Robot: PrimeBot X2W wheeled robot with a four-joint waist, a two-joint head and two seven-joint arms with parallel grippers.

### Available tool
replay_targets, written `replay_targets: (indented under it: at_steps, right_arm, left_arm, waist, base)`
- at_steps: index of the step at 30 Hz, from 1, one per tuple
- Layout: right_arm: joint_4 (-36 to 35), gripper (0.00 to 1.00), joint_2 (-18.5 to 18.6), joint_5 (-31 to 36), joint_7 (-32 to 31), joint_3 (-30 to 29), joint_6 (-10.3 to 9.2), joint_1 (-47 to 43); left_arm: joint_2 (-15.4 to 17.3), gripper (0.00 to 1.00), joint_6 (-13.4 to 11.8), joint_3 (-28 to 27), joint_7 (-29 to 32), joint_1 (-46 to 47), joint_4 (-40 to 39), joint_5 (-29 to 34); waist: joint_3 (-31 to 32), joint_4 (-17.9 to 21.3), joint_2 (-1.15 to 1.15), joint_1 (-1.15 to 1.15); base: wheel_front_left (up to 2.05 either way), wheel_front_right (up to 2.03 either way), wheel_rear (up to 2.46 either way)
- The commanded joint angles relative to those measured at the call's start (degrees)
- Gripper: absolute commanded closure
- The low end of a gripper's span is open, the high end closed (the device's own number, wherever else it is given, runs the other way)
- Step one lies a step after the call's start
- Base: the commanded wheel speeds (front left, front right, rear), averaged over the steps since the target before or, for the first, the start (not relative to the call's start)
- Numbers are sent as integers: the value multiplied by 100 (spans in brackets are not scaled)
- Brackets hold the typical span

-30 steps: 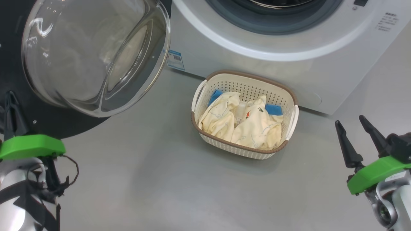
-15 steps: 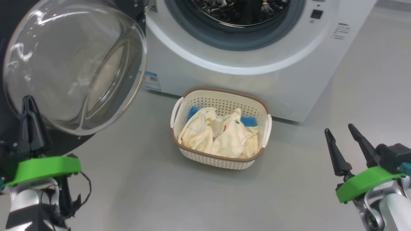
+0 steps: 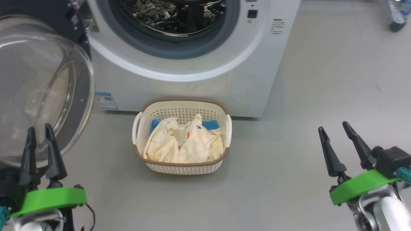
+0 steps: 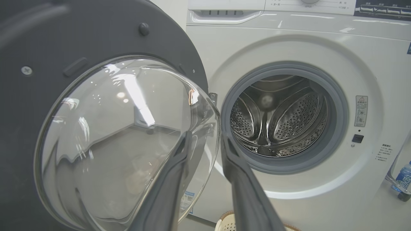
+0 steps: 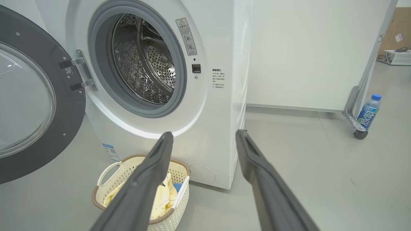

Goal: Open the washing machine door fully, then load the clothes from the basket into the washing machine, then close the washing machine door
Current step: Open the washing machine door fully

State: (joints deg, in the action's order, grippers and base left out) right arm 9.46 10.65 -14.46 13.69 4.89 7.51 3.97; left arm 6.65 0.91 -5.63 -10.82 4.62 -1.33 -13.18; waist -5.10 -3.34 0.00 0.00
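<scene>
Left gripper (image 3: 39,129): my fingers are parted narrowly with nothing between them, tips in front of the washing machine door (image 3: 41,80). The door is swung open at my left: clear bulging glass bowl, dark rim.

Right gripper (image 3: 333,125): fingers spread wide, empty, over grey floor (image 3: 289,176).

Between the two, well apart from both, sits one basket (image 3: 183,100). It is cream perforated plastic with a brown rim and two white handles, just beside the washing machine (image 3: 192,86) front.

In it are the clothes (image 3: 192,146): heaped cream printed cloth, two blue pieces behind.

The perforated steel drum (image 3: 170,16) is open to view. One plastic bottle (image 5: 369,112) stands off right.

Bare lab (wheeled partition (image 5: 305,54); washing machine (image 5: 218,112))
</scene>
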Motion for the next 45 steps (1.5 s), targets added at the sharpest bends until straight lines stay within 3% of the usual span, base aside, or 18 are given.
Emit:
replay_targets:
  at_steps: [1,3,4,21,45]
  right_arm:
    - [-200,0,58,48,62,51,-2,28]
    - [-247,0,39,59,58,13,-2,-14]
    - [-274,0,25,61,54,-3,-2,-35]
    - [-630,0,-41,149,29,-104,-2,-324]
    - [-644,0,-123,237,15,-135,-2,-522]
  left_arm:
    - [108,47,-35,-230,-30,92,-249,-9]
    - [105,7,-63,-255,-55,-12,-308,-9]
    - [101,0,-53,-250,-58,-64,-328,-24]
    - [55,0,9,121,12,-600,-237,55]
    - [25,0,36,400,-130,-884,251,25]
  waist:
    - [44,175,0,0]
    - [60,284,0,0]
    - [68,331,0,0]
    - [104,661,0,0]
    - [239,566,0,0]
  base:
    - [0,0,0]
    - [0,0,0]
    - [0,0,0]
    - [0,0,0]
    - [0,0,0]
